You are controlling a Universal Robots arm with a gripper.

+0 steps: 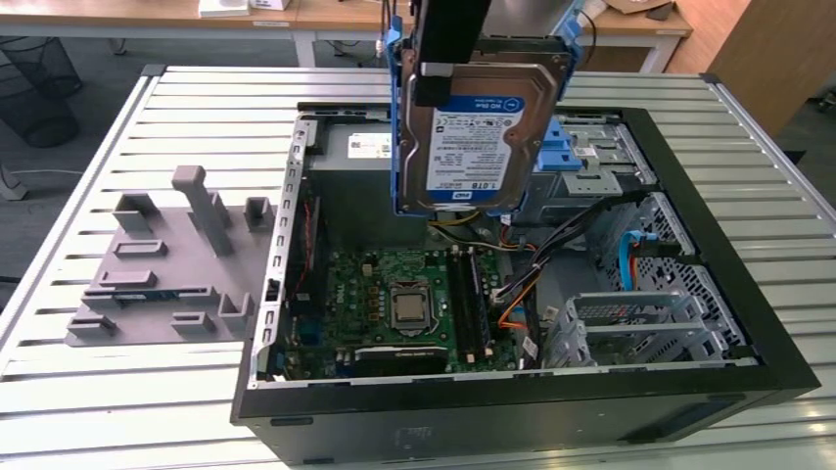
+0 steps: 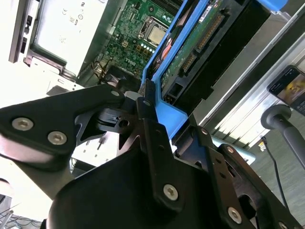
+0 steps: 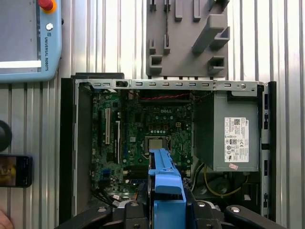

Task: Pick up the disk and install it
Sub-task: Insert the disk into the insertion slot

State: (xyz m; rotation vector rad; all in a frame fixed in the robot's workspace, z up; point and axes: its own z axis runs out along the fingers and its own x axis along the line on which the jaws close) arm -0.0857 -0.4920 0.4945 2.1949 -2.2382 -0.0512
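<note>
Disk (image 1: 473, 137) aloft over the open computer case (image 1: 523, 421), hanging upright with the blue-and-white label turned toward the exterior view. Jaws clamped on its blue carrier frame (image 2: 164, 107) at the upper end, black fingers (image 2: 148, 129) pressed against the plastic in the second wrist view, green circuit side of the drive (image 2: 200, 43) showing just beyond. Directly below, seen in the first wrist view past the frame's edge (image 3: 166, 181): motherboard (image 3: 152, 129) on the case floor, grey power-supply box (image 3: 236, 138) beside it. Toward the exterior view's right inside the case, a silver drive cage (image 1: 627, 328) and a blue latch (image 1: 569, 147). Outside the case on the slatted counter (image 1: 131, 411), toward the exterior view's left, a grey fixture plate (image 1: 170, 264) with raised blocks. Also on the counter, close beside the case: teach pendant (image 3: 28, 43) and a phone (image 3: 14, 170).
</note>
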